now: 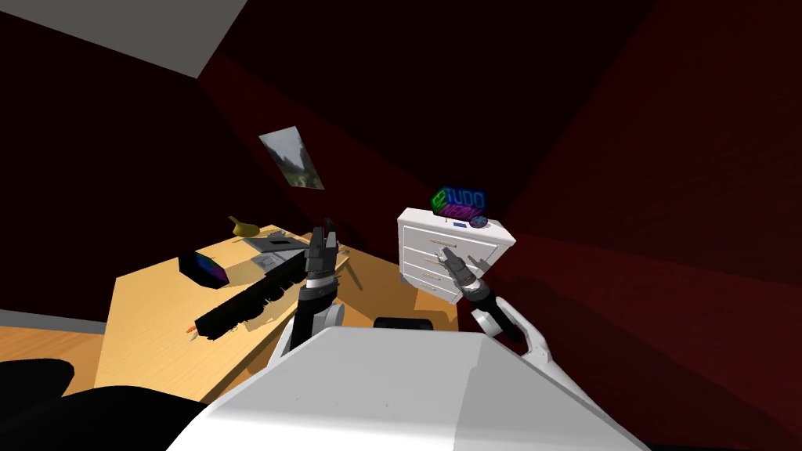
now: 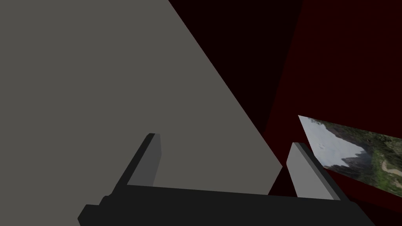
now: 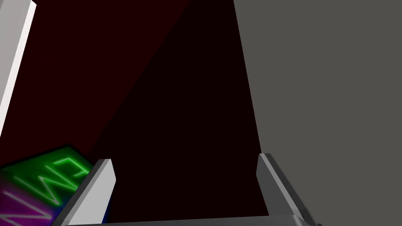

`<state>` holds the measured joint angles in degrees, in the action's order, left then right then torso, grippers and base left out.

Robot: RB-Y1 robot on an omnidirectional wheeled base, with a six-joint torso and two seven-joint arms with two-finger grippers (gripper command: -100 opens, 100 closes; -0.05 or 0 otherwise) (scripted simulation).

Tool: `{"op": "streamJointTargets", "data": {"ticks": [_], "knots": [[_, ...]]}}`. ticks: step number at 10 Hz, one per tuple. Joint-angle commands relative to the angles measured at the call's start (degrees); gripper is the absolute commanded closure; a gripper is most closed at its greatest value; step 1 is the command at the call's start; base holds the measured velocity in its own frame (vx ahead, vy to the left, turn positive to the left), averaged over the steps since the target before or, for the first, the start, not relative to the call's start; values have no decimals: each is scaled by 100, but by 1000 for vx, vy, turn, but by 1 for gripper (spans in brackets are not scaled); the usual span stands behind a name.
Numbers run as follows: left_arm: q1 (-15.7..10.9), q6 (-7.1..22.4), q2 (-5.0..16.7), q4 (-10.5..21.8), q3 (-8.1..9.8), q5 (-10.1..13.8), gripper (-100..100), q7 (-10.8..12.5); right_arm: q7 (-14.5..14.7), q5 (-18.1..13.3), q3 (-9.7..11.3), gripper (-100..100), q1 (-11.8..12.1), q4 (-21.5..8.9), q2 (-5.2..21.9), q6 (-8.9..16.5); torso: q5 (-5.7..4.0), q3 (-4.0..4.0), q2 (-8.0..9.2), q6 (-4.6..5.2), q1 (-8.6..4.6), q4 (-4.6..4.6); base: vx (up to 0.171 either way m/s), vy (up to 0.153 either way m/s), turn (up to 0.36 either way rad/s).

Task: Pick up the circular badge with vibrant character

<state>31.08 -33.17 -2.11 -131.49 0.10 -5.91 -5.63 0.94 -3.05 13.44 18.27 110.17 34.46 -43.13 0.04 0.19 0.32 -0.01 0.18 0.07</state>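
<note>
So, barely started; the round badge [image 1: 479, 222] sits untouched on the white dresser [image 1: 419, 243], just beside the neon sign [image 1: 459, 203]; my right claw [image 1: 448, 254] hangs wide and empty by the drawers; left claw [image 1: 325, 232] is wide over the desk [image 1: 157, 321]; reach and grab both left.
</note>
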Motion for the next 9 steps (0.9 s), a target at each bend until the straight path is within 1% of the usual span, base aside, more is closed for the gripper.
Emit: {"op": "streamJointTargets", "data": {"ticks": [1,2,3,4,5,6,7,8,9], "knots": [[0,0,0,0,0,0,0,0,37,-45,106,-100,-115,-187,286,-101,0,0,0,0,0,0,-78,53,58],[1,0,0,0,0,0,0,0,84,-138,304,-100,-329,-412,465,-293,0,-1,-3,3,-3,0,-86,69,99],[0,0,0,0,0,0,0,0,84,-138,304,-100,-329,-483,623,-293,0,0,-1,0,3,0,-62,61,67],[1,0,0,0,0,0,0,0,84,-138,304,-100,-329,-483,726,-293,1,-3,-7,3,0,-1,-19,22,-5],[1,0,0,0,1,0,0,0,129,-249,517,-100,-557,-748,930,-491,-2,-9,-19,4,-13,-3,-42,37,111],[1,0,0,0,0,0,0,0,129,-249,517,-100,-557,-788,1113,-491,-2,-10,-18,0,-10,-4,-44,35,79],[1,0,0,0,1,0,0,0,171,-377,745,-100,-795,-1003,1308,-695,-2,-9,-17,3,-12,-3,-57,48,124],[1,0,0,0,0,0,0,0,171,-377,745,-100,-795,-1099,1485,-695,-2,-8,-14,0,-6,-3,-41,49,72],[1,0,0,0,1,0,0,0,171,-377,745,-100,-795,-1099,1549,-695,-1,-9,-17,4,-6,-3,-14,23,-3]]}}
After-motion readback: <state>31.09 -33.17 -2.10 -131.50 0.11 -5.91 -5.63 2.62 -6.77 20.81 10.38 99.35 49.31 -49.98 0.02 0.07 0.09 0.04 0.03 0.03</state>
